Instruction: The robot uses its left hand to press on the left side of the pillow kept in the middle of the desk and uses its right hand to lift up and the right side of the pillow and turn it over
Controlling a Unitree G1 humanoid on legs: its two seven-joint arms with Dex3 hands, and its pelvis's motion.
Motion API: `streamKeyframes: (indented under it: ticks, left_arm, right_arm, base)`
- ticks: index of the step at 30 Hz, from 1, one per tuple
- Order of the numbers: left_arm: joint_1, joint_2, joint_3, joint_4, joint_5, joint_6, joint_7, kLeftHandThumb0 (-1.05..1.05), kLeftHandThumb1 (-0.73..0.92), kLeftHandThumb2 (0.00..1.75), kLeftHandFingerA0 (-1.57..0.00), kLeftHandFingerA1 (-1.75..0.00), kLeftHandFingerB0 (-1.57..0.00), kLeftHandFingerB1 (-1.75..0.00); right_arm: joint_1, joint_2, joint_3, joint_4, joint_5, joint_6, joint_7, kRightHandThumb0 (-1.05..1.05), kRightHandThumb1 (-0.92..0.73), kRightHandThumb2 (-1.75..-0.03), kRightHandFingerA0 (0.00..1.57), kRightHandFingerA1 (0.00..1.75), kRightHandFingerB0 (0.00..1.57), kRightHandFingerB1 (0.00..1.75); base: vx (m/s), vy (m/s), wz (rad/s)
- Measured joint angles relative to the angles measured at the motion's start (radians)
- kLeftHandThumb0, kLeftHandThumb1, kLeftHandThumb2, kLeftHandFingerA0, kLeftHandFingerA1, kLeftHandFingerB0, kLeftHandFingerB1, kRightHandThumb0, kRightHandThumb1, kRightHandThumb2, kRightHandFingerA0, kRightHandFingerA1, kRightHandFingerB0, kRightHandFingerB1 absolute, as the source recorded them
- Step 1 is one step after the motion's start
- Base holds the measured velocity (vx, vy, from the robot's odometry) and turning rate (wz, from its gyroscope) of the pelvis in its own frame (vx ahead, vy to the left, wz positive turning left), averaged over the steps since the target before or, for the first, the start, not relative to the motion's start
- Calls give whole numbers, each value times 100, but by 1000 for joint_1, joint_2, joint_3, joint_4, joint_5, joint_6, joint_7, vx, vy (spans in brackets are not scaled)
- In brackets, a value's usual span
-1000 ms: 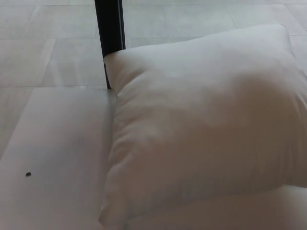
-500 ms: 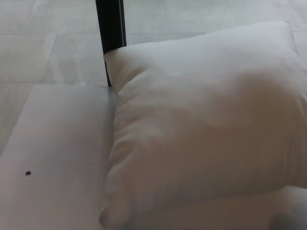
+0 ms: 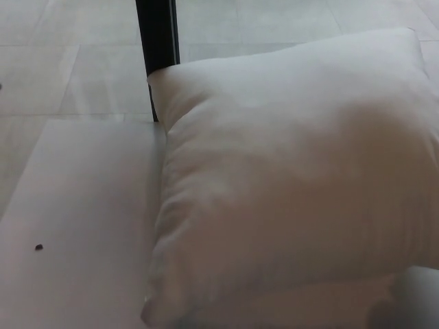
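A large white pillow (image 3: 295,178) fills the right and middle of the head view. It lies flat on the white desk (image 3: 82,226), with its far left corner reaching the desk's back edge. Its right side runs out of the picture. No part of either hand or arm shows. A faint dark shadow sits at the bottom right corner, just below the pillow's near edge.
A black post (image 3: 158,41) stands behind the desk, right by the pillow's far left corner. Beyond the desk lies a pale tiled floor (image 3: 62,62). A small dark speck (image 3: 39,247) rests on the desk at the left.
The whole picture has shifted slightly, so the camera has moved. A dark shadow has come in at the bottom right corner. The pillow lies as before.
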Motion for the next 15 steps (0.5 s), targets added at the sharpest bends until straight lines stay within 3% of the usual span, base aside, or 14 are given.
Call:
streamKeyframes:
  ticks: [1, 2, 3, 9, 10, 11, 13, 14, 15]
  left_arm:
    - [0, -11, -20, -1, 1, 13, 0, -93, 70, 108, -2, -60, 0, -12]
    - [1, -25, -41, -1, 1, 25, 0, -89, 65, 103, -13, -59, 0, -14]
    - [3, -41, -63, -1, 1, 38, 0, -94, 68, 108, -2, -42, 0, -10]
    - [20, -144, -192, 3, 4, 114, 2, -95, 77, 109, 0, -30, 0, -11]
    - [24, -161, -215, 4, 4, 128, 2, -94, 76, 110, -1, -36, 0, -11]
    - [29, -184, -244, 6, 5, 145, 2, -93, 73, 111, -8, -63, 0, -13]
    - [39, -212, -277, 10, 5, 166, 2, -93, 73, 111, -8, -63, 0, -13]
    - [49, -230, -298, 13, 5, 182, 2, -87, 88, 67, -30, -104, 0, -12]
    - [57, -245, -314, 18, 5, 194, 3, -98, 73, 111, 0, -55, -4, -8]
  right_arm:
    - [0, 4, 14, -3, -1, 11, 2, -100, -92, -72, 31, 42, 20, 28]
    - [0, 9, 28, -8, -2, 21, 4, -100, -92, -71, 35, 45, 22, 28]
    - [0, 16, 41, -12, -3, 32, 6, -99, -92, -71, 35, 45, 22, 28]
    - [4, 54, 112, -26, -9, 91, 13, -103, -92, -71, 34, 45, 22, 28]
    - [5, 64, 121, -29, -10, 102, 13, -103, -92, -72, 35, 44, 23, 28]
    - [7, 74, 136, -35, -13, 119, 14, -101, -92, -71, 36, 43, 23, 29]
    - [13, 85, 155, -49, -16, 140, 14, -101, -92, -71, 36, 43, 23, 29]
    - [19, 93, 167, -60, -19, 157, 15, -99, -92, -73, 31, 42, 19, 28]
    - [25, 96, 180, -71, -21, 172, 16, -98, -92, -77, 28, 44, 16, 28]
  base:
    - [0, 0, 0]
    - [0, 0, 0]
    - [0, 0, 0]
    - [0, 0, 0]
    - [0, 0, 0]
    - [0, 0, 0]
    - [0, 0, 0]
    - [0, 0, 0]
    - [0, 0, 0]
